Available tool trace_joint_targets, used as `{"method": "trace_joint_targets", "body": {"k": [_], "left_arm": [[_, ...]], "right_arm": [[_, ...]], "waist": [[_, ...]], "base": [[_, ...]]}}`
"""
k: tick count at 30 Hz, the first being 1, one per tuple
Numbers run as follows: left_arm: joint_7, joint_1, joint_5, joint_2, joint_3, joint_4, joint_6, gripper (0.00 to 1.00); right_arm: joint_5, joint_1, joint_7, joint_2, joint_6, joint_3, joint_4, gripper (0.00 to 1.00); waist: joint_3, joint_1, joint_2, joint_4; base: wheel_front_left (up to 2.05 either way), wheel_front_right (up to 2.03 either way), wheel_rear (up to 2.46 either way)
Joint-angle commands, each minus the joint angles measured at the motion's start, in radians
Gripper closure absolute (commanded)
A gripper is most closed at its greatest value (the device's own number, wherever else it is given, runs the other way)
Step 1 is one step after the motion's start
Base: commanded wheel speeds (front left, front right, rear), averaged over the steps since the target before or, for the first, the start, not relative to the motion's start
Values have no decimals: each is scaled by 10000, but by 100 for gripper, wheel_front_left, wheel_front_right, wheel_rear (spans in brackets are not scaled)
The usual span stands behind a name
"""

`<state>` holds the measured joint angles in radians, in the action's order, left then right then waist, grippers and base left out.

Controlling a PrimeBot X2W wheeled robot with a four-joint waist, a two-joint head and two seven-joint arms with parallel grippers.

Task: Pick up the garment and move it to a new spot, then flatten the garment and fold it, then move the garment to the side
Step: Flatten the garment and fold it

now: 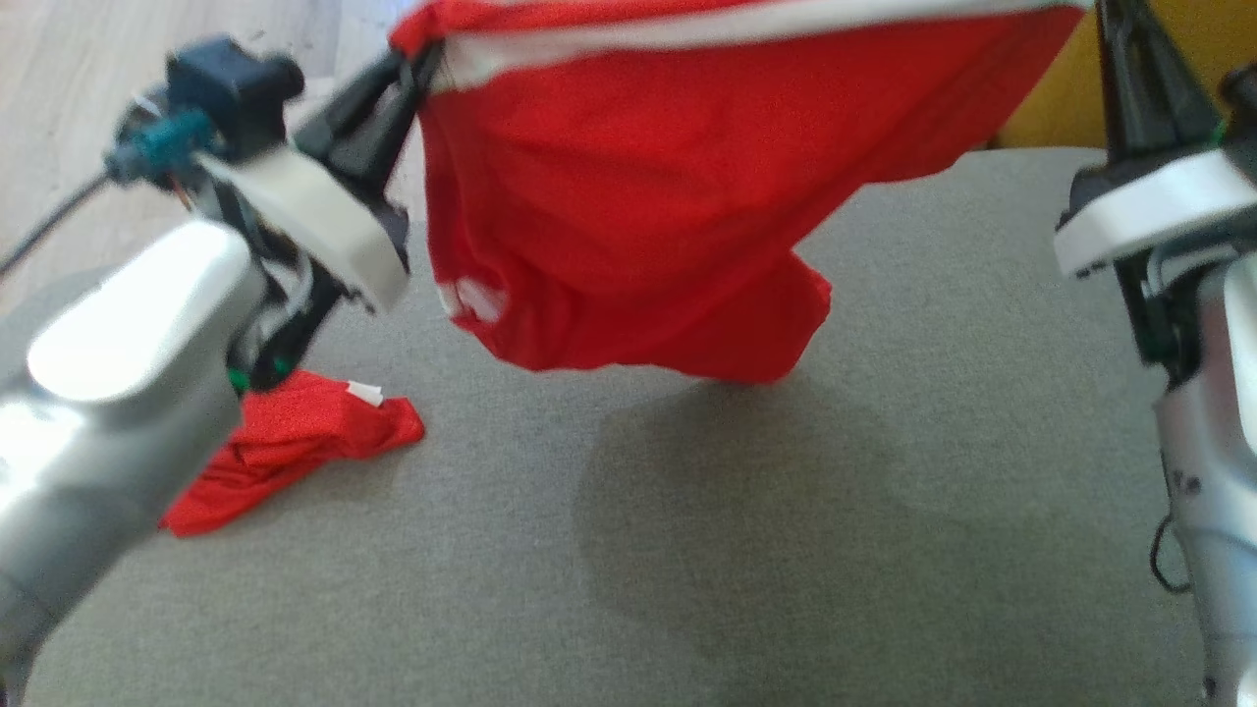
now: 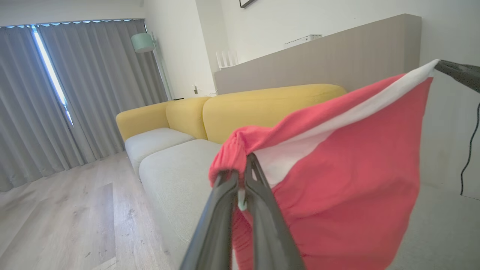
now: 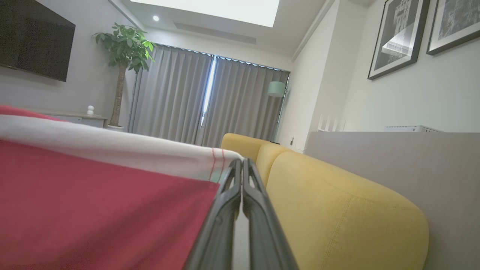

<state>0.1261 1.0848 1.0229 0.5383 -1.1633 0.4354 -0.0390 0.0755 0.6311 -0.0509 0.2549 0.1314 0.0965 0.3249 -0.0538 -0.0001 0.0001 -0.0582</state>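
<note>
now | left end effector [image 2: 242, 169], right end effector [image 3: 242, 164]: clamped on garment [image 1: 638, 196] | head view crops its top

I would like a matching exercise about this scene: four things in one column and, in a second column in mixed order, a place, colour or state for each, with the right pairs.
Things:
1. garment with white band
2. crumpled red cloth
3. sofa backrest
4. curtains

Descriptions:
A. yellow
B. lying on the grey cushion
C. grey, hanging at the window
D. held up between the left tool and the right tool

Pairs: 1-D, 2-B, 3-A, 4-C
</note>
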Motion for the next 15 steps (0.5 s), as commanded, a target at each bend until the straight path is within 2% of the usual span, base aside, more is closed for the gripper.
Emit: {"method": "trace_joint_targets", "body": {"k": [1, 5, 9, 15], "left_arm": [[79, 319, 82, 470, 515, -354, 138, 100], [-59, -38, 154, 833, 461, -1335, 423, 100], [-381, -403, 438, 1415, 550, -2631, 901, 100], [-968, -368, 708, 2030, 761, -3902, 1539, 100]], "right_arm": [[103, 22, 84, 108, -7, 133, -373, 100], [205, -483, 331, 198, -7, 38, -866, 100], [258, -1121, 818, 196, -7, -295, -1782, 100], [93, -1371, 1692, 230, -7, -567, -2900, 100]], "waist": [[-102, 1, -1, 61], [-254, 1, -1, 132], [-257, 1, -1, 161], [281, 1, -1, 92]], "base": [[0, 0, 0], [0, 0, 0], [0, 0, 0], [0, 0, 0]]}}
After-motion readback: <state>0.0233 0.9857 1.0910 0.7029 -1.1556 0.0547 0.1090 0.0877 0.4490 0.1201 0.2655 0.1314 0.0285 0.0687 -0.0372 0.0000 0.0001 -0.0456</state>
